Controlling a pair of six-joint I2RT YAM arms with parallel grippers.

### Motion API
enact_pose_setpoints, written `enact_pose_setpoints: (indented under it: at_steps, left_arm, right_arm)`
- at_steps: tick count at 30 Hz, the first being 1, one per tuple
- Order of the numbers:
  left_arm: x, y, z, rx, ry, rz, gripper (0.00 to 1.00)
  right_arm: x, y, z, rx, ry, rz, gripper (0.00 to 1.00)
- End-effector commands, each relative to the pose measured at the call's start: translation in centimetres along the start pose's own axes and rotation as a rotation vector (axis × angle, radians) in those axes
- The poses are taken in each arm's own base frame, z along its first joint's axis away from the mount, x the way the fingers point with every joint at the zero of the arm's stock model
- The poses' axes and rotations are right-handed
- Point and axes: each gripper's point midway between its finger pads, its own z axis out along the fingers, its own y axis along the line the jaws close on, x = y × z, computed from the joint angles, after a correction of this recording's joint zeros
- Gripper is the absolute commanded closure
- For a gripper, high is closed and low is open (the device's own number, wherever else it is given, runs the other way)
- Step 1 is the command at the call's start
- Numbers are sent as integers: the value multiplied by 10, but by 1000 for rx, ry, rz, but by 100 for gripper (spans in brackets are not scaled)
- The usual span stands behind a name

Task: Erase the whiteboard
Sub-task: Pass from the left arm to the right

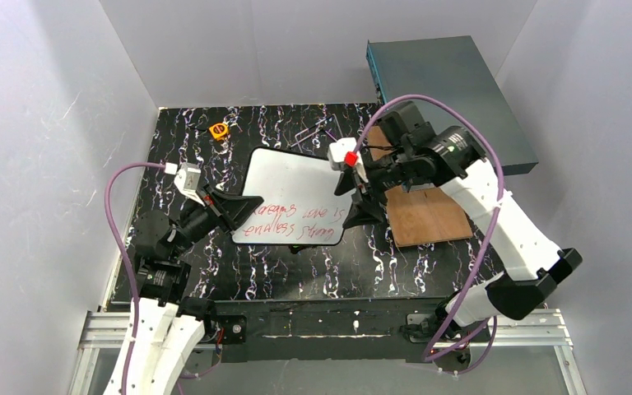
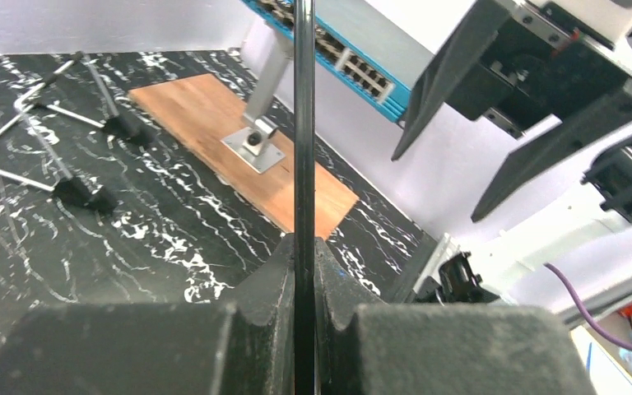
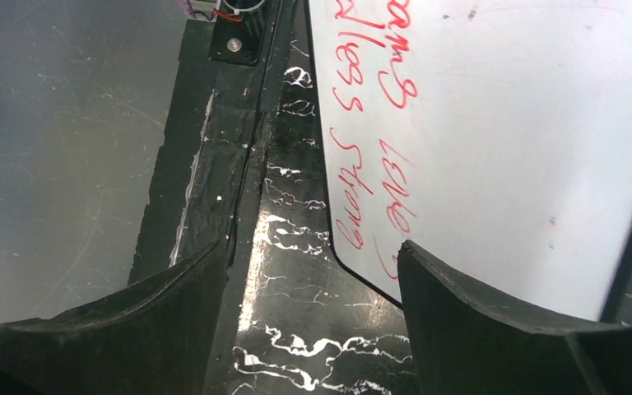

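Left wrist view: the left end effector (image 2: 304,251) is seen closed on the whiteboard (image 2: 303,123), whose thin black edge is clamped edge-on between the two pads. From the top external camera, this left end effector (image 1: 243,206) is found at the 9 o'clock edge of the whiteboard (image 1: 296,185), which is held in the air above the middle of the black marbled desk (image 1: 296,276). Red handwriting (image 1: 292,224) is carried along the board's 6 o'clock side.

The right end effector (image 1: 360,202) is held over the board's 3 o'clock edge with its jaws spread apart. In the right wrist view, the right end effector (image 3: 313,255) is shown open above a rounded corner of the whiteboard (image 3: 502,123), and the red handwriting (image 3: 370,123) is seen beyond it.

A wooden board (image 1: 428,216) is laid on the desk at 3 o'clock from the whiteboard, and a metal bracket (image 2: 255,144) is seen on it. A grey-teal network switch (image 1: 453,90) is located at 1 o'clock. A small yellow and black object (image 1: 219,130) is seen at 11 o'clock, and thin metal rods (image 2: 41,107) are scattered at 12 o'clock.
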Motion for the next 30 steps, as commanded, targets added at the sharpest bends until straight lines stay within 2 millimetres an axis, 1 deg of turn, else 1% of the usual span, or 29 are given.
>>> enact_pose_setpoints:
  at_steps: [1, 5, 8, 13, 17, 22, 23, 24, 25, 27, 28, 30]
  left_arm:
    - [-18, -40, 1, 212, -29, 110, 100]
    - [1, -40, 1, 270, 24, 126, 100]
    - [12, -40, -1, 304, 52, 136, 100]
    - [20, -46, -6, 355, 68, 169, 100]
    - [27, -45, -8, 359, 96, 168, 100]
    - [30, -45, -8, 365, 100, 163, 100]
    - [30, -45, -7, 362, 100, 163, 100]
    - [30, -43, -7, 353, 103, 160, 100]
    - [32, -40, -7, 339, 114, 152, 100]
    - [35, -34, -5, 308, 123, 147, 100]
    - [36, -32, -5, 300, 124, 146, 100]
    - [36, -31, -4, 298, 117, 136, 100]
  right_arm:
    - [-2, 6, -18, 26, -47, 48, 20]
    - [1, 0, -23, 51, -77, 92, 20]
    - [3, -5, -23, 62, -96, 123, 19]
    - [10, -8, -9, 6, -123, 125, 18]
    - [5, -13, -10, 8, -126, 144, 18]
    - [16, -24, -3, 38, -99, 208, 20]
    - [15, -22, -4, 36, -96, 211, 20]
    - [11, -17, -7, 19, -102, 198, 20]
    - [1, -7, -13, -11, -121, 163, 20]
    - [-13, 20, -24, -96, -164, 85, 20]
    - [-18, 26, -27, -111, -181, 62, 20]
    - [-17, 26, -28, -93, -179, 77, 20]
